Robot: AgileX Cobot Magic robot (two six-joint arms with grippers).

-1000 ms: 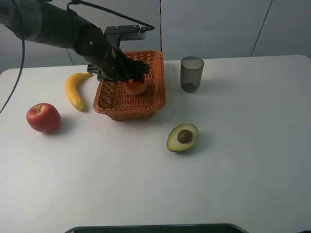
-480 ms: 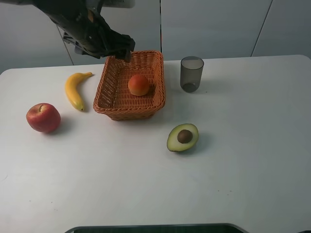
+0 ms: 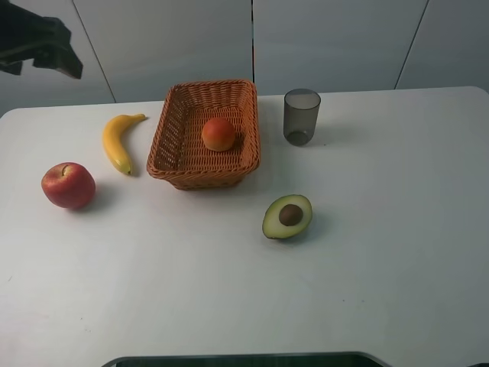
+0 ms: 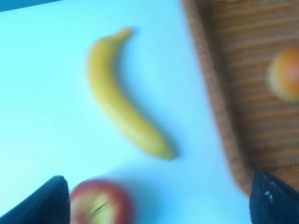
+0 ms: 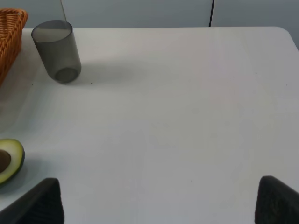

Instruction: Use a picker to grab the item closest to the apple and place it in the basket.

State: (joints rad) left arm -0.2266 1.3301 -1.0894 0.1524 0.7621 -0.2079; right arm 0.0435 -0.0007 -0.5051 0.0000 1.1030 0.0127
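Note:
The red apple lies at the table's left, with the yellow banana just behind it and apart from it. Further right stands the wicker basket, holding a round orange fruit. My left gripper hangs high at the far left, above the table's back edge. In its blurred wrist view it is open and empty above the banana, the apple and the basket. My right gripper is open and empty over bare table.
A halved avocado lies in front of the basket, slightly right. A dark translucent cup stands to the basket's right. The right wrist view shows the cup and the avocado.
My left gripper was down in the basket at the orange fruit. It has risen and swung up and left, leaving the fruit lying in the basket.

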